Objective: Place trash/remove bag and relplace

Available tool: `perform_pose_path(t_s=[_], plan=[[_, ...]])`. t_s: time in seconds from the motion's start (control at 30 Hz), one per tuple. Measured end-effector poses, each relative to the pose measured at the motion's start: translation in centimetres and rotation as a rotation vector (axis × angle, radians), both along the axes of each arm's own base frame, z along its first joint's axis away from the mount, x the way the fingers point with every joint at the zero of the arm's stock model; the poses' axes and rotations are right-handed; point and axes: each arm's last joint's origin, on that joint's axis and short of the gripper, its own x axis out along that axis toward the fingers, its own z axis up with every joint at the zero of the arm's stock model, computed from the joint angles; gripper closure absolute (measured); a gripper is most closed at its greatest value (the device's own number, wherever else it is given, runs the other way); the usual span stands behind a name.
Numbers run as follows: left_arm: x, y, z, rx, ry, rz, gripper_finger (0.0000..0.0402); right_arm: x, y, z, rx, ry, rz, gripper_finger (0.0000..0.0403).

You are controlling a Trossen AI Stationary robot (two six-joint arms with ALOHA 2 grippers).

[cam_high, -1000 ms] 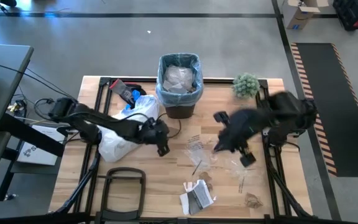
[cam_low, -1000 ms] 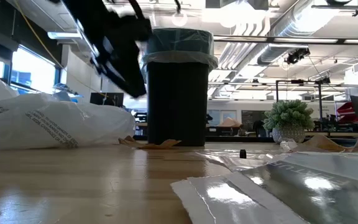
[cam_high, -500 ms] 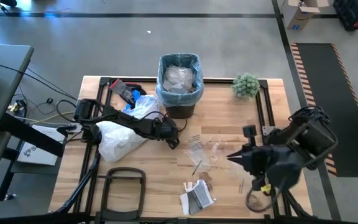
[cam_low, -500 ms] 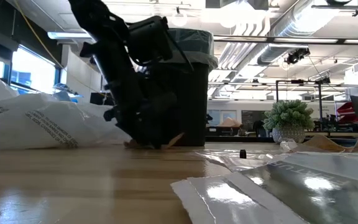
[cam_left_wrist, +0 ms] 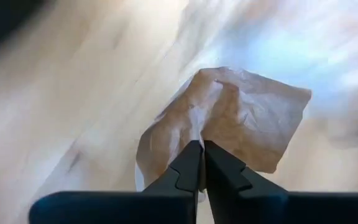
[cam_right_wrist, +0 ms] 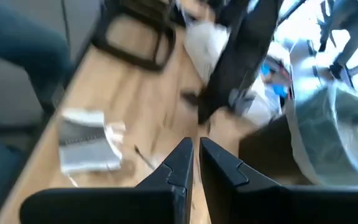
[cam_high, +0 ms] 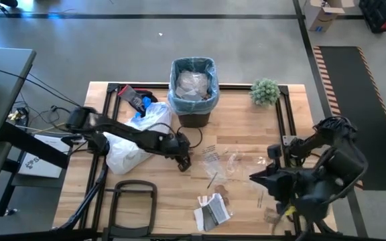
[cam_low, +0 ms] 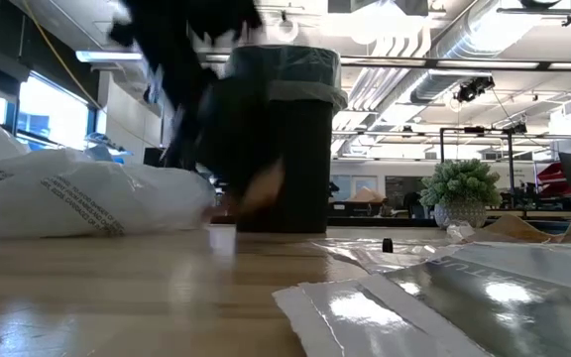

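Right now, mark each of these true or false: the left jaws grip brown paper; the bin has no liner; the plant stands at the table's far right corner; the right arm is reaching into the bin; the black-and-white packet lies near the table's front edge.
1. The left gripper has its jaws shut on a brown paper scrap. True.
2. The bin has no liner. False: a light-blue bag is folded over its rim.
3. The small green plant stands at the table's far right corner. True.
4. The right gripper is reaching into the bin. False: it hangs over the table's right front, jaws shut and empty.
5. The black-and-white packet lies near the front edge. True.
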Motion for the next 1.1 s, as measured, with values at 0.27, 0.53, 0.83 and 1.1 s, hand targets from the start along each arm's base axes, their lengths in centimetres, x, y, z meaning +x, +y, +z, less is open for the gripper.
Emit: perform_pose_path(t_s=[0.27, 0.53, 0.83, 1.1], plan=[[-1.7, -3.3, 11.4, 0.045, -0.399, -0.066, 0.0401, 0.1, -1.4, -8.4, -0.027, 0.066, -0.206, 0.0389], [-1.4, 1.4, 22.2, 0.381, -0.633, -0.02, 0.0401, 0.6, -3.9, -12.0, 0.116, -0.056, -0.24, 0.0389], [-0.6, 12.6, 23.5, 0.551, -0.409, 0.195, 0.0401, 1.8, -5.0, -12.2, 0.159, -0.13, -0.214, 0.0389], [1.2, 17.5, 18.2, 0.468, -0.159, 0.183, 0.0371, 1.8, -5.0, -12.2, 0.171, -0.124, -0.222, 0.0389]])
